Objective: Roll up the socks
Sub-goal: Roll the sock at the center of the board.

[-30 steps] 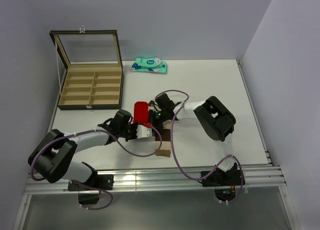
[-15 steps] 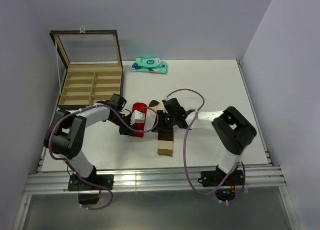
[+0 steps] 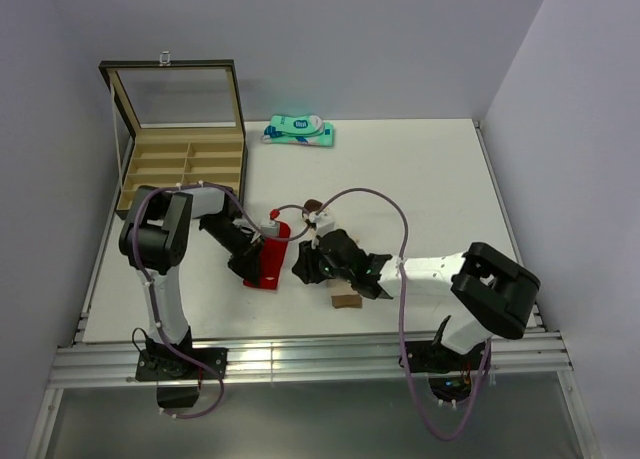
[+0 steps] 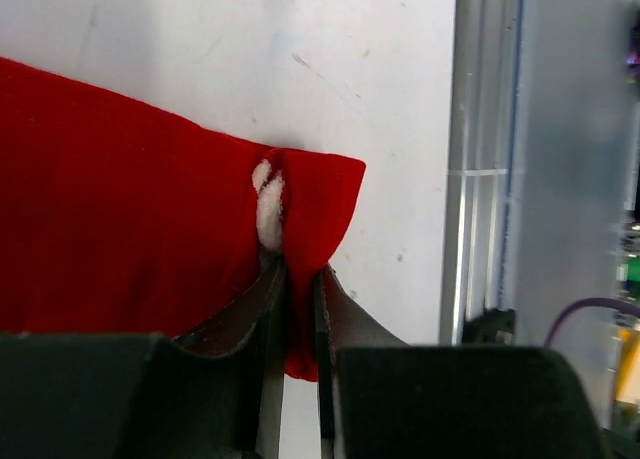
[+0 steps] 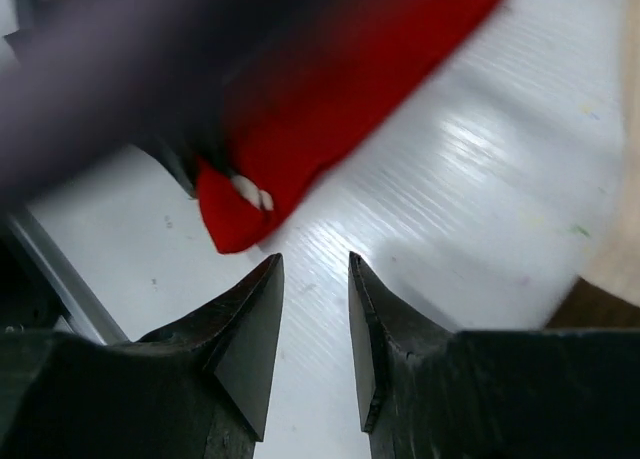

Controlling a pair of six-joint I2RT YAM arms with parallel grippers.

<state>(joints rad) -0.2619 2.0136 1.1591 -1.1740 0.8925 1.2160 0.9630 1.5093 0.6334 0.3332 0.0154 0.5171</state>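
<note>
Status of left pincer (image 4: 297, 271): closed on a fold at the corner of the red sock (image 4: 130, 209), with the cloth pinched between both fingers and a small white tuft showing just above the fingertips. The gripped corner lies toward the near edge of the counter (image 3: 430, 179), close to the metal rail.

Red sock, overhead view: it lies on the counter left of centre, lengthwise toward the near edge, with the left arm reaching across to it from the left.

Status of right pincer (image 5: 315, 269): fingers stand a narrow gap apart with nothing between them, only bare white counter below. It is low over the surface, just right of the red sock, whose corner sits just ahead of the fingertips in the right wrist view. That view is blurred in its upper part.

Beige sock (image 3: 347, 301): mostly covered by the right arm. One beige end with brown shows on the counter below the arm, near the front edge. A small brown patch (image 3: 313, 203) beyond the arm is possibly the same sock's toe; this cannot be confirmed.

Other items: wooden compartment box (image 3: 180, 174) with its glass lid raised at the far left, and a teal-and-white packet (image 3: 298, 130) at the far edge. Both are well apart from the socks.
</note>
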